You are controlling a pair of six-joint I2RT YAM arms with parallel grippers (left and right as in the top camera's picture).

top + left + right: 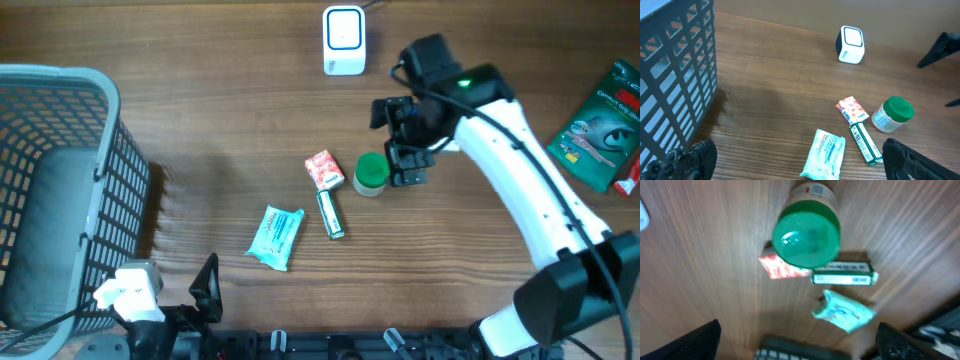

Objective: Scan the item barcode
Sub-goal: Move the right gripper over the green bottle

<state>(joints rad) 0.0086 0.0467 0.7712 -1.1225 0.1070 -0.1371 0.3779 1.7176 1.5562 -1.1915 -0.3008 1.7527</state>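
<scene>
Altogether 1 jar [371, 173], 1 scanner [344, 40], 1 basket [112, 90], 4 small pkgs [276, 237], 1 large green bag.

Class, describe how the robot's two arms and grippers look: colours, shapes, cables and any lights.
The right arm has smooth white tubular links, black joints, a thin black cable along it and a green light near the wrist. The right gripper is black and blocky. The left gripper has black fingers; a white-grey housing sits behind it.
</scene>
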